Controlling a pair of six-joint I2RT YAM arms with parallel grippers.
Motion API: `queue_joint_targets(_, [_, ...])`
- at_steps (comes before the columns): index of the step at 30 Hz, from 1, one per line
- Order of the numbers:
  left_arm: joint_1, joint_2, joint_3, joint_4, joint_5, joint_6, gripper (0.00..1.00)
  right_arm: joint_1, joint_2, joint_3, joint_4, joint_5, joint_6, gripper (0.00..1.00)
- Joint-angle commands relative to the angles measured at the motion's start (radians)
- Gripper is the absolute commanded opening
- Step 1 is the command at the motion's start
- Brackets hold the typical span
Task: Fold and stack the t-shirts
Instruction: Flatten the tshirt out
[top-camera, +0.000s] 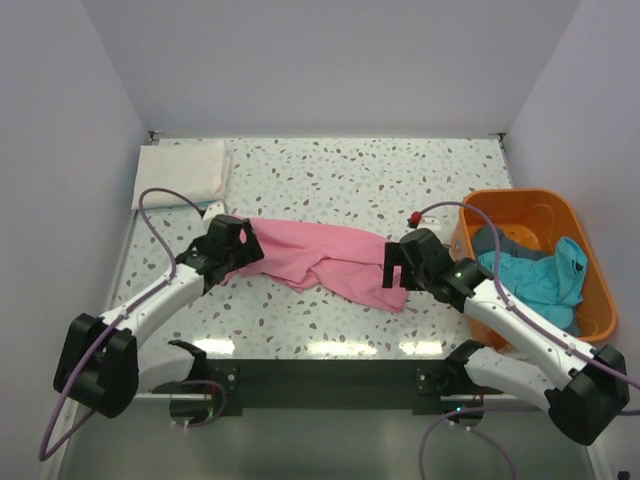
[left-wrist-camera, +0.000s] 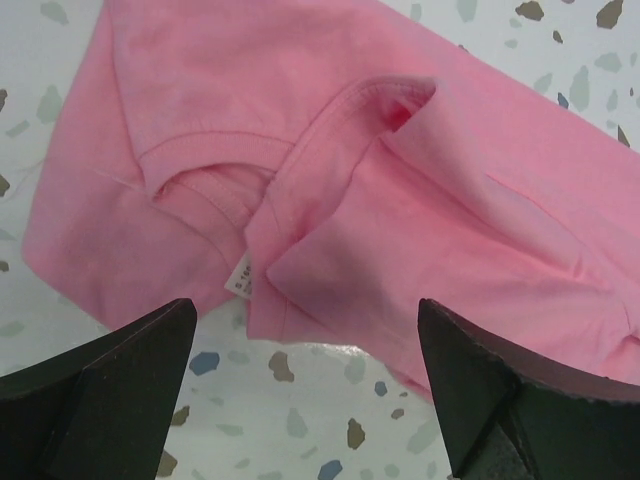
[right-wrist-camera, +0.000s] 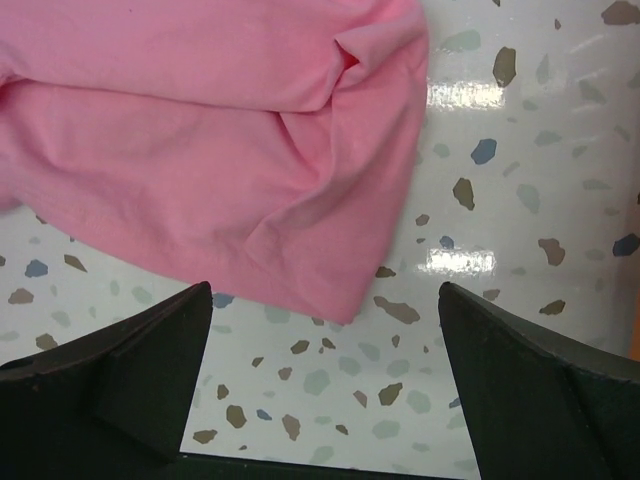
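A crumpled pink cloth t-shirt (top-camera: 320, 255) is lying across the middle of the speckled counter (top-camera: 330, 180), collar toward 9 o'clock. The left gripper (left-wrist-camera: 305, 310) is hovering released over the collar, where a small white neck tag (left-wrist-camera: 241, 277) is showing print too small to read. The right gripper (right-wrist-camera: 325, 295) is hanging released over the hem at 3 o'clock.

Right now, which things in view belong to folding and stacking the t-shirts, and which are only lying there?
For the job: crumpled pink cloth t-shirt, folded white cloth t-shirt, teal cloth t-shirt, dark grey cloth t-shirt.
Lying about: orange plastic basket holding the last two.
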Motion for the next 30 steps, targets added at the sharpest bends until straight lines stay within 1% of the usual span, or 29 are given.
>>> queue_joint_targets(1, [0.056, 0.053, 0.042, 0.172, 0.085, 0.072, 0.97, 0.006, -0.048, -0.033, 0.012, -0.031, 0.054, 0.99])
queue_joint_targets(2, [0.064, 0.086, 0.045, 0.192, 0.153, 0.102, 0.97, 0.006, -0.05, -0.047, 0.018, -0.033, 0.057, 0.99])
queue_joint_targets(4, [0.079, 0.126, 0.068, 0.193, 0.213, 0.103, 0.91, 0.005, -0.044, -0.052, 0.035, -0.031, 0.059, 0.99])
queue_joint_targets(6, [0.079, 0.158, 0.071, 0.21, 0.233, 0.112, 0.85, 0.006, -0.023, -0.046, 0.043, -0.028, 0.062, 0.99])
queue_joint_targets(8, [0.079, 0.174, 0.07, 0.215, 0.231, 0.113, 0.83, 0.006, -0.01, -0.035, 0.043, -0.033, 0.068, 0.99])
queue_joint_targets(11, [0.079, 0.172, 0.07, 0.222, 0.243, 0.116, 0.74, 0.006, 0.001, -0.044, 0.066, -0.039, 0.071, 0.99])
queue_joint_targets(12, [0.079, 0.169, 0.07, 0.227, 0.249, 0.118, 0.68, 0.008, 0.002, -0.047, 0.078, -0.046, 0.071, 0.99])
queue_joint_targets(13, [0.079, 0.165, 0.066, 0.232, 0.26, 0.121, 0.65, 0.008, 0.008, -0.055, 0.081, -0.051, 0.074, 0.99])
queue_joint_targets(16, [0.079, 0.165, 0.062, 0.249, 0.266, 0.138, 0.64, 0.006, 0.013, -0.061, 0.075, -0.054, 0.082, 0.99])
queue_joint_targets(18, [0.079, 0.195, 0.073, 0.226, 0.241, 0.138, 0.64, 0.006, 0.011, -0.064, 0.071, -0.048, 0.082, 0.99])
queue_joint_targets(22, [0.079, 0.24, 0.082, 0.242, 0.255, 0.132, 0.63, 0.006, -0.001, -0.072, 0.06, -0.039, 0.083, 0.98])
queue_joint_targets(24, [0.079, 0.258, 0.089, 0.216, 0.231, 0.129, 0.59, 0.006, -0.009, -0.073, 0.048, -0.037, 0.086, 0.99])
queue_joint_targets(28, [0.079, 0.243, 0.1, 0.154, 0.136, 0.116, 0.59, 0.006, -0.033, -0.089, 0.034, -0.022, 0.097, 0.99])
queue_joint_targets(30, [0.079, 0.231, 0.094, 0.134, 0.123, 0.118, 0.58, 0.006, -0.044, -0.095, 0.035, -0.019, 0.1, 0.99])
